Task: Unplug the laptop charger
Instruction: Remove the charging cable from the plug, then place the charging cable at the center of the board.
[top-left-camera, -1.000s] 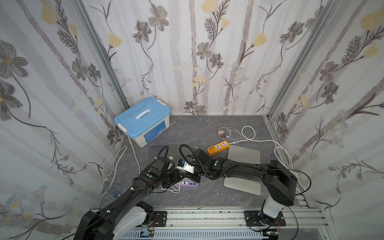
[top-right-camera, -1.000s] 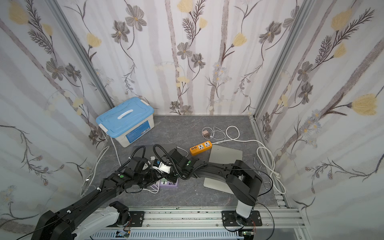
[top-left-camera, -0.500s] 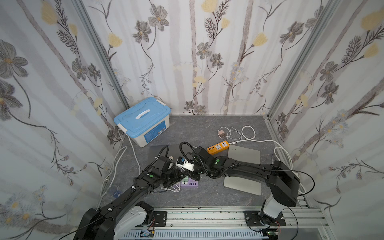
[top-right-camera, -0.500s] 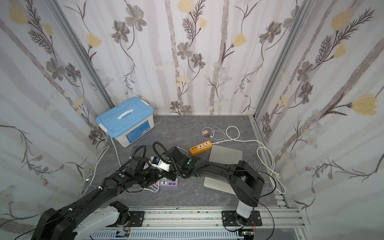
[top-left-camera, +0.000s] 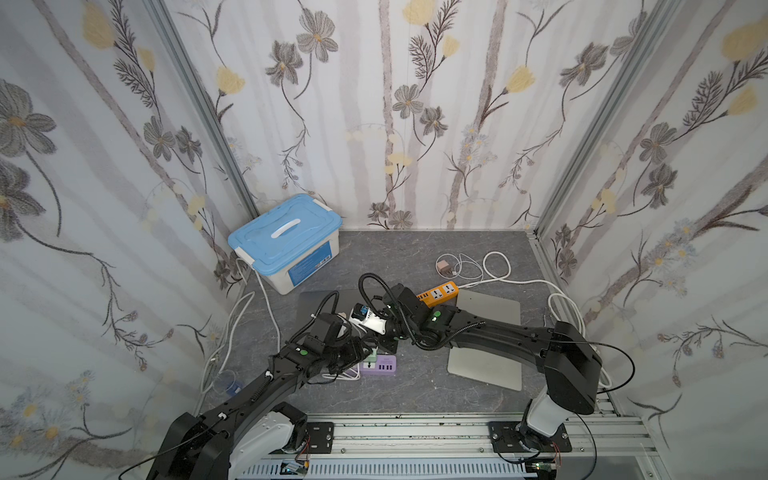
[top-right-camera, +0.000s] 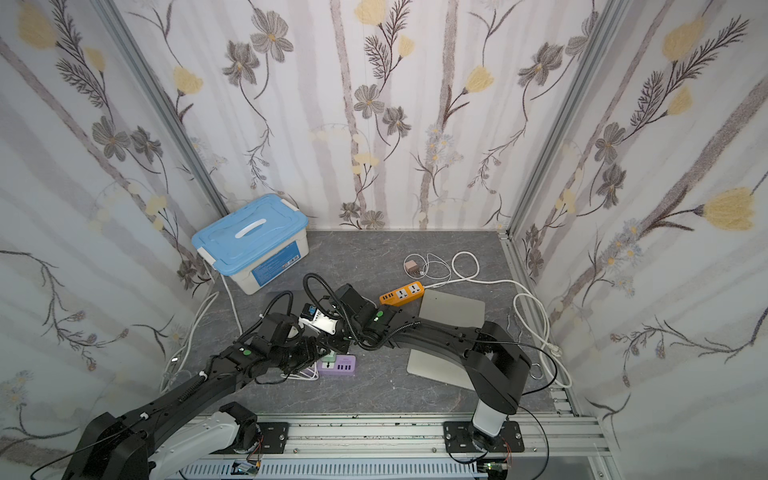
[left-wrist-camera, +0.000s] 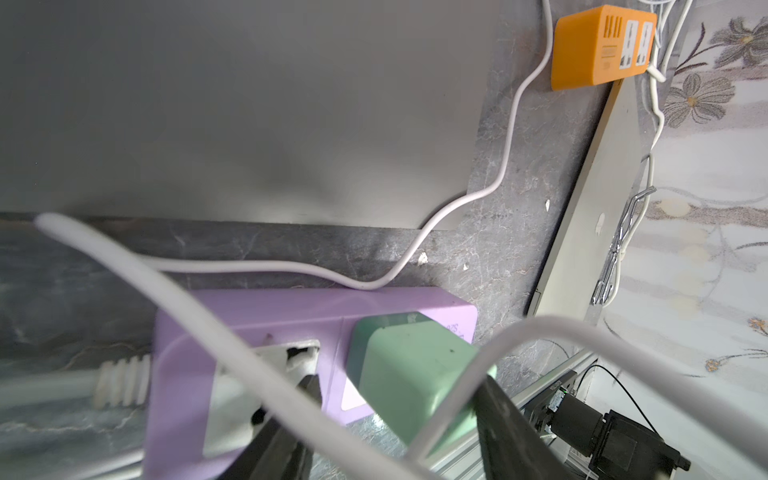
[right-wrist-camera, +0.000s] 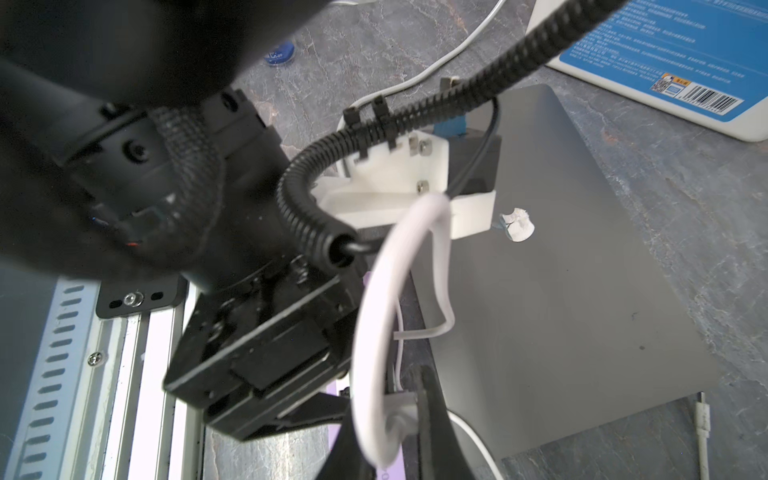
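Note:
A green charger (left-wrist-camera: 407, 374) sits plugged into a purple power strip (left-wrist-camera: 249, 316) lying near the table's front, seen in both top views (top-left-camera: 380, 368) (top-right-camera: 338, 368). My left gripper (left-wrist-camera: 397, 386) straddles the charger. One finger (left-wrist-camera: 498, 415) presses its side, and a blurred white cable partly covers the other. My right gripper (right-wrist-camera: 390, 415) hangs just above the strip, shut on a loop of that white cable (right-wrist-camera: 374, 332) beside a small white piece on the cable. In a top view the two grippers meet over the strip, left (top-left-camera: 363, 353) and right (top-left-camera: 388, 338).
A dark grey laptop (right-wrist-camera: 561, 311) lies shut under both wrists. A silver laptop (top-left-camera: 490, 307) lies to the right, under the right arm. Behind stand an orange power strip (top-left-camera: 438, 293), a small adapter with coiled cable (top-left-camera: 444, 266) and a blue-lidded box (top-left-camera: 286, 245). White cables (top-left-camera: 565, 303) run along the right edge.
My right wrist has risen a little with the cable in its grip. The left arm has stayed where it was.

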